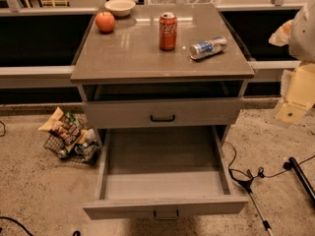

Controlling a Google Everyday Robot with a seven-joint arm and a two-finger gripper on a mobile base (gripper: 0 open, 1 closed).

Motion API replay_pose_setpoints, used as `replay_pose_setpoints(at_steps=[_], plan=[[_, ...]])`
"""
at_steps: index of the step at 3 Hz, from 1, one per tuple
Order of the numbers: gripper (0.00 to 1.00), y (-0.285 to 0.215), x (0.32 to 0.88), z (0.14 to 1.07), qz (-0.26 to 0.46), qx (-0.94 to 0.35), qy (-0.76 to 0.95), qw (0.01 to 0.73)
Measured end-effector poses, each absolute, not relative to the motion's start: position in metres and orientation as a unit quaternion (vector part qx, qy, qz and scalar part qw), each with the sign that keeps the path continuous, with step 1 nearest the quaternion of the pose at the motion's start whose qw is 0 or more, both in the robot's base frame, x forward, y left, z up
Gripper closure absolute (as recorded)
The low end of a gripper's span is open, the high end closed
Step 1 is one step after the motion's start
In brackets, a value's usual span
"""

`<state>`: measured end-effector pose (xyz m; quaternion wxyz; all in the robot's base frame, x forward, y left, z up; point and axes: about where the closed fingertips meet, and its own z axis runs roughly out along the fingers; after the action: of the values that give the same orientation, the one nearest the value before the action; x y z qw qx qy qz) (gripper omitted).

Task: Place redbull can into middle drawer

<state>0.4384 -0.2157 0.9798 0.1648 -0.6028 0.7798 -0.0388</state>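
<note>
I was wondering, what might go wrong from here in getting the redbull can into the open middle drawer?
The redbull can lies on its side near the counter's right edge, so a nudge may roll it off. The upright Coca-Cola can stands close beside it and could be knocked. The gripper hangs at the view's right edge, beyond the counter.

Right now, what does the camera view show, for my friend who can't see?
A redbull can lies on its side on a grey cabinet top, right of an upright Coca-Cola can, an apple and a bowl. Below, the middle drawer is pulled open and empty. The gripper hangs at the right edge, away from the can.
</note>
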Motion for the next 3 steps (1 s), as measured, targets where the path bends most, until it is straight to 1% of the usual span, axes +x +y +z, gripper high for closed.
replay_pose_setpoints(at_steps=[1, 2, 3], plan=[[0.0, -0.215, 0.448, 0.981, -0.042, -0.608, 0.774, 0.173], [0.0, -0.22, 0.494, 0.981, -0.03, -0.62, 0.755, 0.21], [0.0, -0.228, 0.565, 0.982, -0.008, -0.631, 0.731, 0.258]])
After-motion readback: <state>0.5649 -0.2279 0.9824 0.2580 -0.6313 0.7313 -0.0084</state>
